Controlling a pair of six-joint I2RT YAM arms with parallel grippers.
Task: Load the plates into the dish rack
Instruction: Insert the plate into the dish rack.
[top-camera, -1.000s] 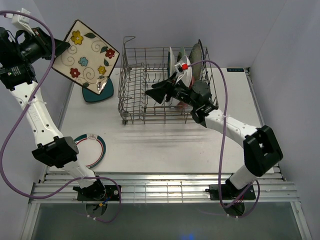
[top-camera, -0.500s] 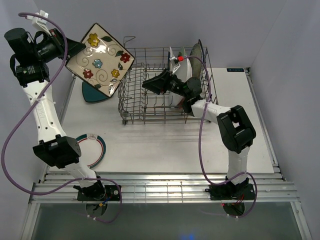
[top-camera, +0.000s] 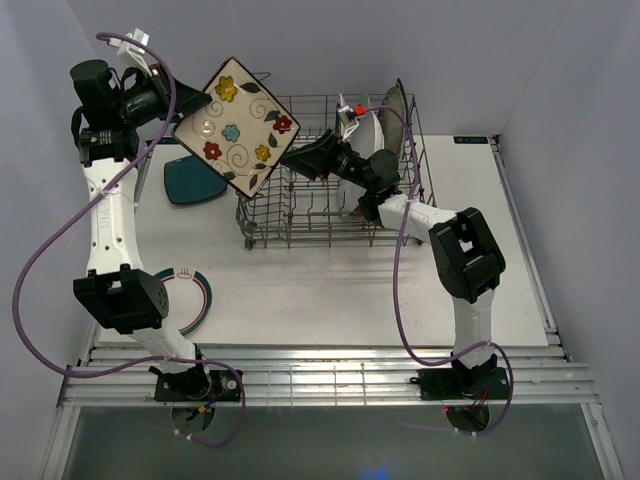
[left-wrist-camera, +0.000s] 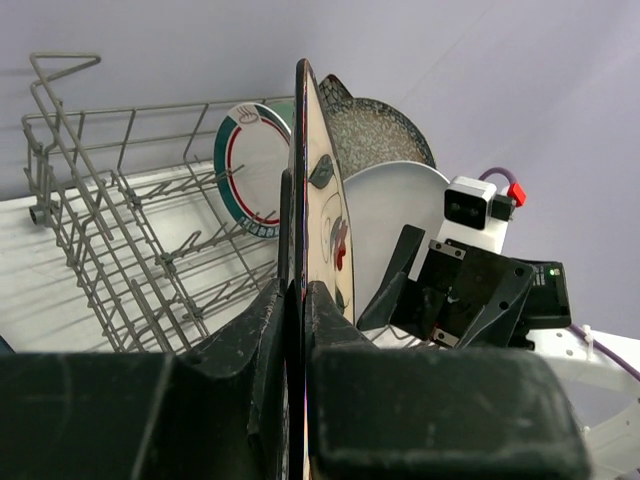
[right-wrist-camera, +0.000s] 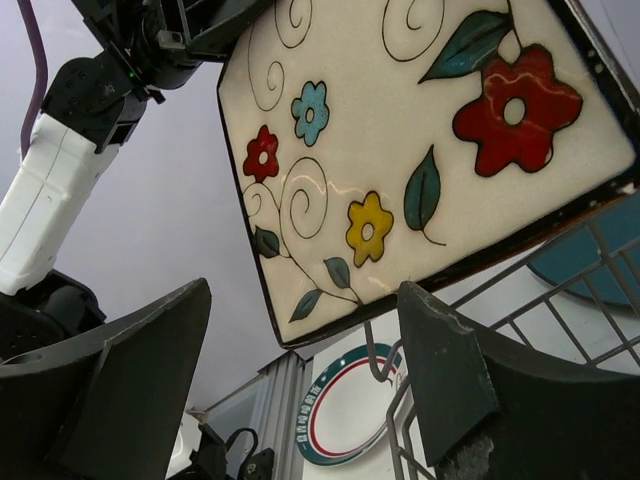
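Note:
My left gripper (top-camera: 188, 106) is shut on an edge of the floral square plate (top-camera: 238, 125), held tilted in the air over the left end of the dish rack (top-camera: 262, 205). In the left wrist view the floral plate (left-wrist-camera: 318, 190) runs edge-on out of the closed left gripper (left-wrist-camera: 297, 292). My right gripper (top-camera: 298, 162) stands open above the rack, just right of that plate and not touching it. The right wrist view shows the floral plate (right-wrist-camera: 400, 150) above the spread right gripper (right-wrist-camera: 305, 370). A rimmed plate (left-wrist-camera: 250, 165), a speckled plate (left-wrist-camera: 380, 130) and a white plate (left-wrist-camera: 385, 215) stand in the rack's right end.
A teal square plate (top-camera: 193, 182) lies on the table left of the rack. A white plate with a red and green rim (top-camera: 192, 296) lies near the left arm's elbow. The rack's tall wire walls (left-wrist-camera: 90, 200) and upright tines rise under the held plate.
The left arm has carried the floral plate rightwards from over the table's left part to the rack's left end. The right gripper has shifted left above the rack and opened wider.

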